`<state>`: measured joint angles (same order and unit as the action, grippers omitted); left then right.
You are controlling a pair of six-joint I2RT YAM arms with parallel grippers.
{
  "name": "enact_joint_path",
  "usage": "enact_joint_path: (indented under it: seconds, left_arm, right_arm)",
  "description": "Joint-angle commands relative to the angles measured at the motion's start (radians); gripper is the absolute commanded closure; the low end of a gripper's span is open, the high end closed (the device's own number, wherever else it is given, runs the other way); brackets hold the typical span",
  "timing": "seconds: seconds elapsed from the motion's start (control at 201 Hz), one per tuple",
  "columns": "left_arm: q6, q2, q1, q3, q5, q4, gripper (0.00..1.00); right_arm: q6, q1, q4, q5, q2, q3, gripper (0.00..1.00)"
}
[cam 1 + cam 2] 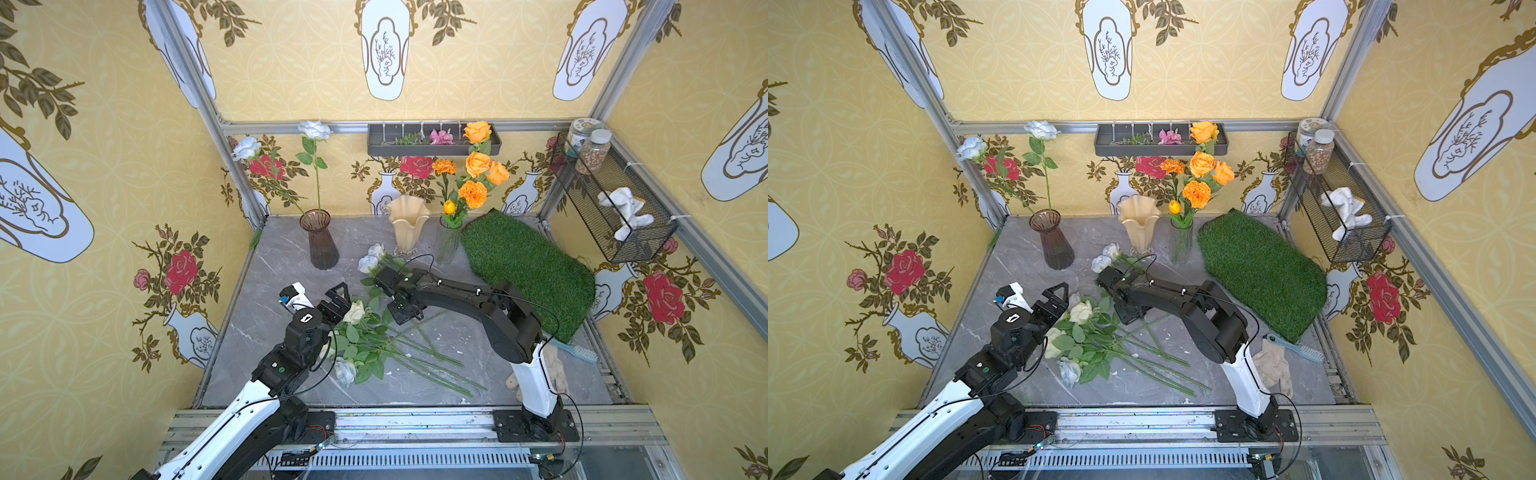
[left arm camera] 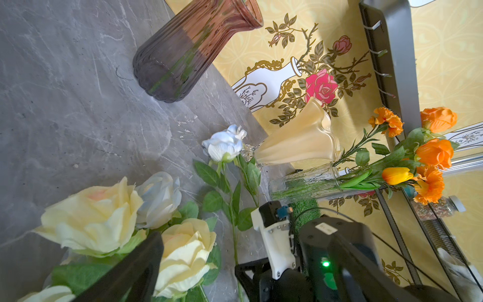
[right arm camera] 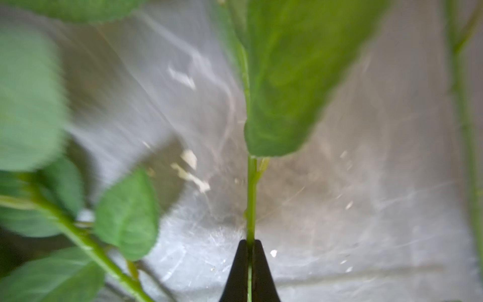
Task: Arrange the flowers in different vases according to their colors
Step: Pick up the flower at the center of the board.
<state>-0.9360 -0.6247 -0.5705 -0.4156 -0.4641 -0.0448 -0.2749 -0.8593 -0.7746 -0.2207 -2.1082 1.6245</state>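
We find the right jaws pinching the green stem (image 3: 251, 193) of a pale blue-white rose (image 1: 368, 263), which lies on the bench (image 1: 274, 257) before the cream vase (image 1: 407, 224). The left jaws stand spread over the cream roses (image 1: 354, 311). The jar (image 1: 583, 132) label is too small to read.

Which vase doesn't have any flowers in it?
The cream ruffled vase in the middle is empty; the purple-brown vase holds pale roses and the clear vase holds orange flowers.
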Motion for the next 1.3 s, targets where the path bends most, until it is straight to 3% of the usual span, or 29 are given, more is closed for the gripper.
enact_joint_path:
  seconds: [0.0,0.204,0.558,0.752,0.867,1.046,1.29]
  left_arm:
    - [0.003,0.005,0.000,0.007,-0.002,0.034,0.00]
    - [0.022,0.001,0.000,0.013,0.027,0.065,0.00]
    - [0.102,-0.069,0.000,0.007,0.186,0.191,0.02]
    - [0.130,-0.097,0.000,0.006,0.263,0.247,0.08]
    - [0.141,-0.128,0.000,0.001,0.310,0.280,0.17]
    - [0.143,-0.152,0.000,-0.002,0.363,0.312,0.25]
    - [0.140,-0.110,0.001,0.021,0.343,0.309,0.28]
  right_arm:
    - [0.152,-0.002,0.087,-0.074,0.040,0.036,1.00]
    - [0.294,-0.001,0.320,-0.008,0.159,-0.004,1.00]
    - [0.307,0.043,0.772,0.242,0.345,-0.214,1.00]
    - [0.132,0.098,0.679,0.562,0.328,-0.119,1.00]
    - [0.099,0.084,0.595,0.668,0.317,-0.087,1.00]
    - [0.128,0.043,0.465,0.691,0.325,-0.082,1.00]
    - [0.141,0.015,0.459,0.652,0.393,-0.172,1.00]
